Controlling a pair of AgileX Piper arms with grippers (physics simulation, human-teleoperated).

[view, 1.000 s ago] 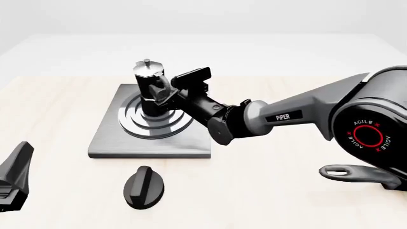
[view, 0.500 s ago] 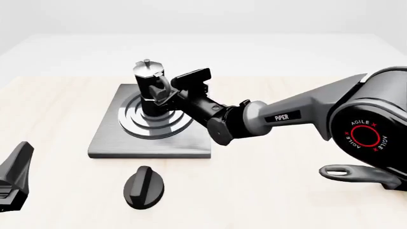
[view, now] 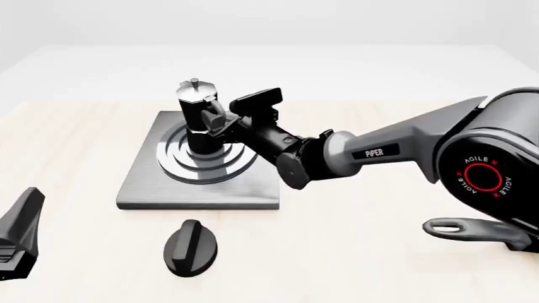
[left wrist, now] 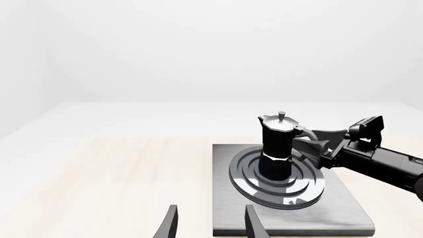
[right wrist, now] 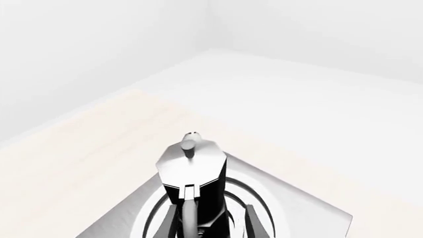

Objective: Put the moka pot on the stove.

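Observation:
The moka pot (view: pixel 198 120), black with a silver lid and knob, stands upright on the shiny rings of the grey stove (view: pixel 143 183). It also shows in the left wrist view (left wrist: pixel 278 146) and the right wrist view (right wrist: pixel 191 173). My right gripper (view: pixel 222 124) is at the pot's side handle, its fingers (right wrist: pixel 254 223) spread apart on either side of the handle without closing on it. It shows from the side in the left wrist view (left wrist: pixel 312 145). My left gripper (left wrist: pixel 211 225) is open and empty, low at the table's near left, short of the stove (left wrist: pixel 343 208).
A black oval knob (view: pixel 189 247) lies on the wooden table in front of the stove. A dark handle with a hole at its end (view: pixel 471 230) sticks out at the near right, under my right arm.
My right gripper has barely moved. The pot stays upright on the rings. The left arm has not moved.

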